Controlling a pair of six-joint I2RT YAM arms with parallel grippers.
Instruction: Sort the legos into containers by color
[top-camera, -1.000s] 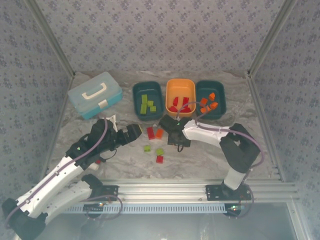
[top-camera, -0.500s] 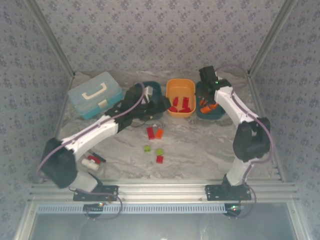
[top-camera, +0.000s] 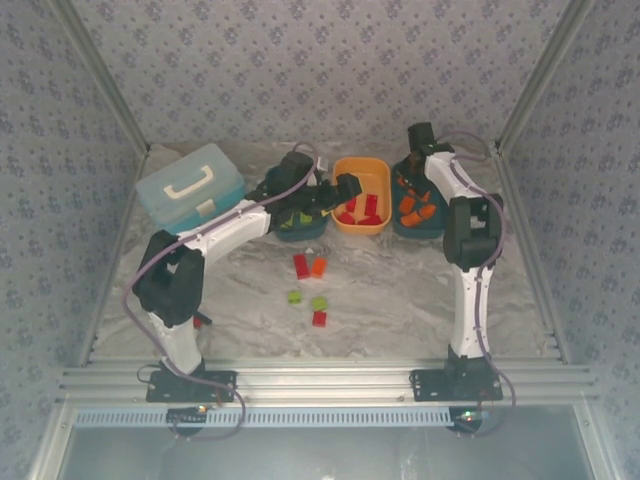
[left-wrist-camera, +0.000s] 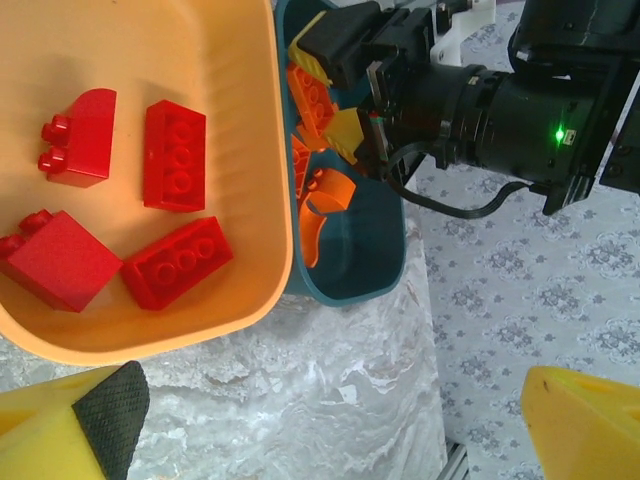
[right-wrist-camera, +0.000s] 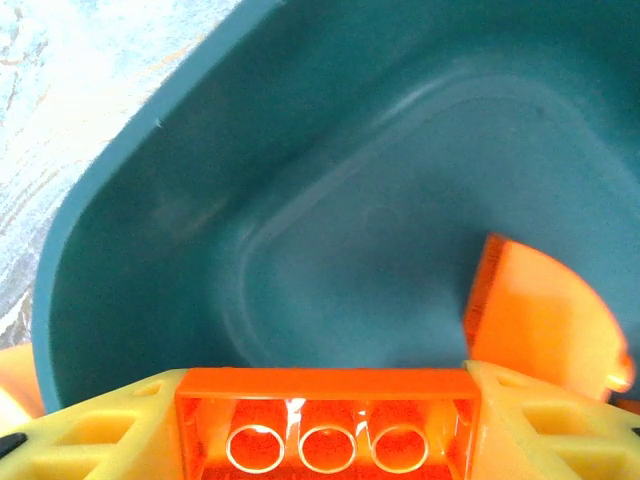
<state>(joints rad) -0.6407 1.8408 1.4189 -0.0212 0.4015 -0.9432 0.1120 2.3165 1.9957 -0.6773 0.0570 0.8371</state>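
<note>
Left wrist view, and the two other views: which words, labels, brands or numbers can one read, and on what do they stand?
None: no readable text on the red legos, the orange tub, the orange lego, the light blue case or the right arm, which bears only a green light.

Your left gripper (top-camera: 338, 195) hangs at the left edge of the orange tub (top-camera: 372, 174), and its arm lies across the left teal tub (top-camera: 300, 233). Your right gripper (top-camera: 414, 160) sits over the far end of the right teal tub (top-camera: 441, 224), which holds orange bricks (top-camera: 415, 208). Red bricks (top-camera: 362, 210) lie in the orange tub. Five loose bricks (top-camera: 319, 318) rest on the table (top-camera: 420, 290): red and orange side by side, two green nearer you, and one red nearest. A light blue case (top-camera: 190, 187) stands at the far left.
</note>
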